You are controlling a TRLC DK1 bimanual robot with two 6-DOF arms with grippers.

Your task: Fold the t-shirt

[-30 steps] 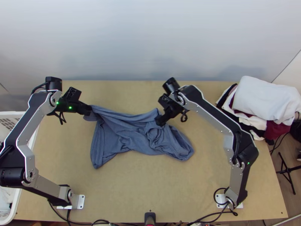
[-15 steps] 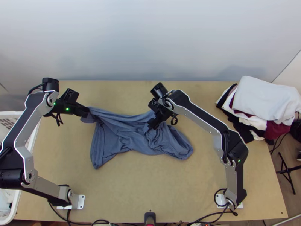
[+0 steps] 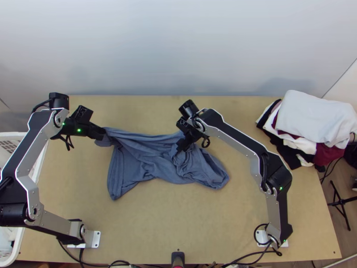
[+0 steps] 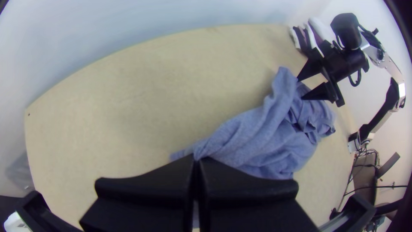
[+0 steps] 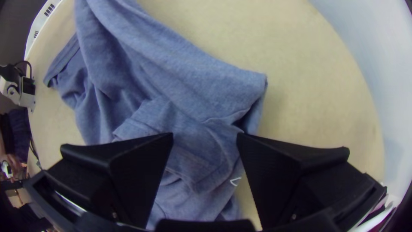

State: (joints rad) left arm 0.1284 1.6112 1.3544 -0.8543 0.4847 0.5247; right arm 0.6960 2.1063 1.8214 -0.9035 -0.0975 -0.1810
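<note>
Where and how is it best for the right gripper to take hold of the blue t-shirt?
I would pinch the pointed fold at the wall-side edge of the t-shirt, bringing the open right gripper down from above. The fold juts toward the wall with bare table beside it, so it should be easier to pinch than the bunched cloth.
</note>
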